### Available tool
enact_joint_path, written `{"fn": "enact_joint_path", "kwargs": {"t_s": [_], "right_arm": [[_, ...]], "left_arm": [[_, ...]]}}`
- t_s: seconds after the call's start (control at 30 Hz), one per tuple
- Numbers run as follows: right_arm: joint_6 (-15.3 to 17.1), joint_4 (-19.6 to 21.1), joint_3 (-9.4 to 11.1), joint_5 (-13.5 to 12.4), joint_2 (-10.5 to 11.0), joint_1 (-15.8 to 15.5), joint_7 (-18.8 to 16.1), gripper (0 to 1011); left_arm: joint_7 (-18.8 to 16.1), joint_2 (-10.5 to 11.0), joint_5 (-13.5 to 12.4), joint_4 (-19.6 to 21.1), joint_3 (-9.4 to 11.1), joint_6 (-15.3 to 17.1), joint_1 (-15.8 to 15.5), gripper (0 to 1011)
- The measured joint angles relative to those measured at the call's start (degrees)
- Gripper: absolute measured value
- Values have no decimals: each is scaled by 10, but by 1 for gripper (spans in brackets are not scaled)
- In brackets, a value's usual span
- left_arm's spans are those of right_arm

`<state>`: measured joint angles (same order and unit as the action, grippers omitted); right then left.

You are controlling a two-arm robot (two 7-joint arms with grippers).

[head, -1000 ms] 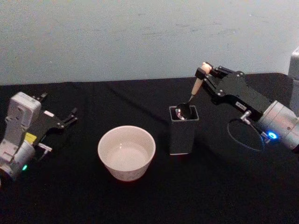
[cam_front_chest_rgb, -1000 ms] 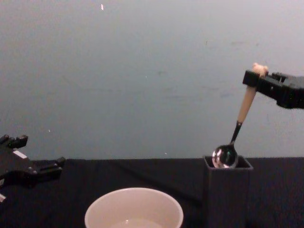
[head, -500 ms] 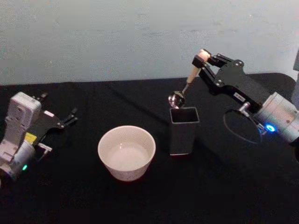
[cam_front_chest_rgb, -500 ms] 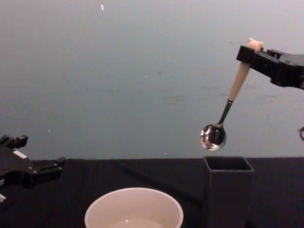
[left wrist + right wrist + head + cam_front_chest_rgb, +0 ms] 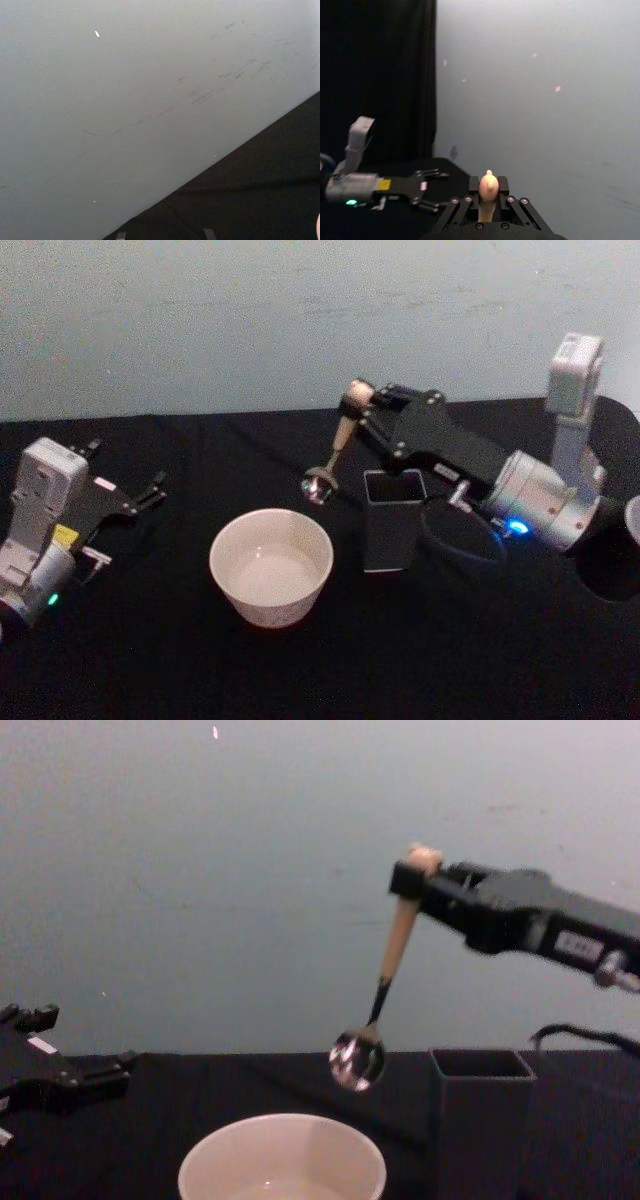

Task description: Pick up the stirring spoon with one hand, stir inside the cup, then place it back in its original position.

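Stirring spoon [image 5: 400,935] pinched in right gripper [image 5: 408,882]; chest view: bowl higher than cup [image 5: 280,1119]; left gripper [image 5: 130,475] spread.

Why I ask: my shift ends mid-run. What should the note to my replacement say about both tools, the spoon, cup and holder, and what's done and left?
Right tool: shut on the stirring spoon at its bear-head end, holding it in the air, bowl down.
Left tool: open, parked at the left of the table.
Cup: mid-table; the spoon's bowl hangs above its right rim, not inside.
Holder: stands just right of the cup.
Done: spoon is out of the holder.
Left: lower it into the cup, stir, return it to the holder.
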<state>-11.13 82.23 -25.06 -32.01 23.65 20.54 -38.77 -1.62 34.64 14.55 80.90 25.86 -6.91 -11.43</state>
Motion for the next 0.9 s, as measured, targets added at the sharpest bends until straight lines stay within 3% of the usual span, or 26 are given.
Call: {"fn": "enact_joint_path", "kwargs": {"t_s": [0.47,0.9], "right_arm": [[-29,-62,-57,39,-23,26,-30,213],[-68,-130,-76,70,-56,50,-38,214]], "left_arm": [[0,0,0,0,0,0,0,1001],[0,0,0,0,0,0,0,1001]]}}
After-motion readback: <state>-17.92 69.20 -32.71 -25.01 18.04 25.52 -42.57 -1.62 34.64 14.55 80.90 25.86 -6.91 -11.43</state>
